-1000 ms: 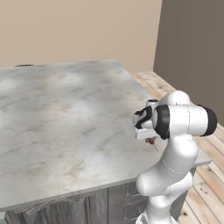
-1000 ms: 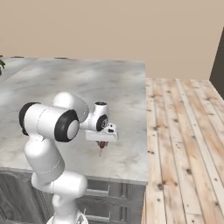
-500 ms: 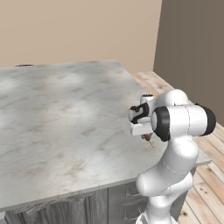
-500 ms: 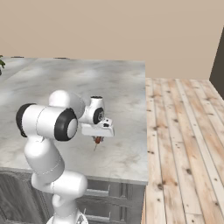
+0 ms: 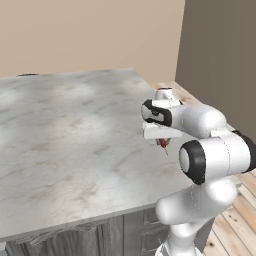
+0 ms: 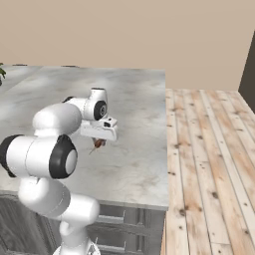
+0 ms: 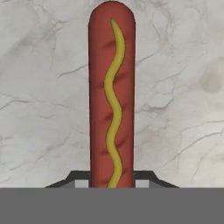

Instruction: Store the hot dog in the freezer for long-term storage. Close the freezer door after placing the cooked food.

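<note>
The hot dog point(image 7: 111, 96) is a red sausage with a wavy yellow mustard line, standing out straight from my gripper point(image 7: 112, 180), whose dark tips press on its lower end from both sides. From the base cameras the hot dog point(image 5: 163, 144) point(image 6: 98, 144) is a small red stick hanging under the white hand, a little above the marble counter. My gripper point(image 5: 161, 140) point(image 6: 100, 140) is shut on it, near the counter's right end. The freezer and the freezer door are out of view.
The grey marble counter point(image 5: 65, 130) point(image 6: 134, 99) stretches under and beyond the hand, with dark cabinet fronts point(image 6: 124, 229) below. Wooden plank floor point(image 6: 209, 164) lies to the right. A beige wall point(image 5: 90, 35) stands behind, and a darker wall point(image 5: 220, 55) at right.
The hand with the hot dog has risen and moved a little further over the counter. The grip has stayed shut.
</note>
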